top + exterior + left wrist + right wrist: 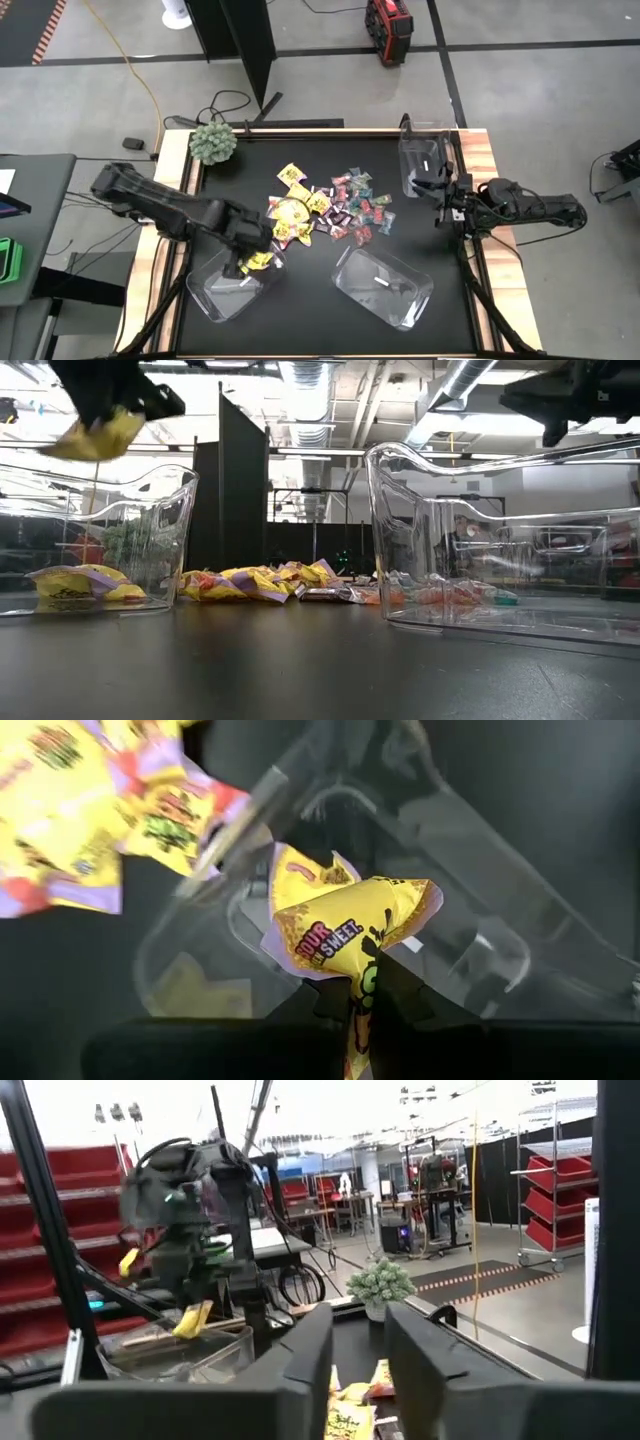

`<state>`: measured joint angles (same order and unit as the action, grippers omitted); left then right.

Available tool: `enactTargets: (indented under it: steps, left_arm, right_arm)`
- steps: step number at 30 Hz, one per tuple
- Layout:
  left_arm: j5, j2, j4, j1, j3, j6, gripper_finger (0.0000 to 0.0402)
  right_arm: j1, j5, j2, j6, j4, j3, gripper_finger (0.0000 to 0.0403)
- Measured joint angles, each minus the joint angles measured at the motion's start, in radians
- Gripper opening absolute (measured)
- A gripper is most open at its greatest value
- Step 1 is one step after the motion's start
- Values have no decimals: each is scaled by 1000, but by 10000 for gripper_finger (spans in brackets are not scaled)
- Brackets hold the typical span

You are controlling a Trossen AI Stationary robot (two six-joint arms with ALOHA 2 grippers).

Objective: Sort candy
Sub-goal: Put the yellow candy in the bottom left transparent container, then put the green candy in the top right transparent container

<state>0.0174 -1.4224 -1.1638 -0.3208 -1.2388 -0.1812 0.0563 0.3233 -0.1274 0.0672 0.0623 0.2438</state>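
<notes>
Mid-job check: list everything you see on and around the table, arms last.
yellow packets: many, yellow with purple, pile at table centre
teal-and-pink wrappers: many, right part of the pile
dark mini bars: a few, among the pile
held yellow packet: one, above the near-left bin
clear bins: three; near-left with one yellow packet inside, near-centre, far-right
fuzzy green ball plant: one, far-left corner
red case: one, on the floor beyond the table
left pincer: shut on the held yellow packet
right pincer: fingers apart, empty, by the far-right bin

Workshop: red bin racks (560, 1175), ceiling ducts (455, 385)
</notes>
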Motion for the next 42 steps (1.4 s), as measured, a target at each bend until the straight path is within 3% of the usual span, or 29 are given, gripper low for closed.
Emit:
enactTargets:
  steps: [4,7,14,17,20,26,33,39,42]
  left_arm:
    - [-20,-115,-8,-32,0,-27,10]
    - [-29,-189,-9,-44,0,-44,34]
    - [-24,-262,-38,-58,0,-101,180]
    - [-26,-256,-42,-61,0,-108,245]
    - [-26,-234,-46,-62,0,-114,283]
    - [-102,-113,-9,-71,0,-163,294]
    - [-258,63,71,-90,0,-182,294]
    - [-430,178,65,-81,0,-160,295]
    - [-467,223,66,-45,0,-109,295]
  right_arm:
    - [0,0,-156,-48,-21,81,166]
    - [-11,0,-294,-74,-107,173,203]
    - [-119,-24,-635,-145,-451,467,248]
    - [-186,-100,-792,-219,-558,593,248]
    - [-268,-202,-945,-298,-631,700,248]
    - [-445,-315,-1205,-430,-746,827,248]
    - [-610,-450,-1361,-508,-753,867,248]
    - [-632,-487,-1465,-528,-923,870,244]
    - [-606,-488,-1497,-532,-950,870,234]
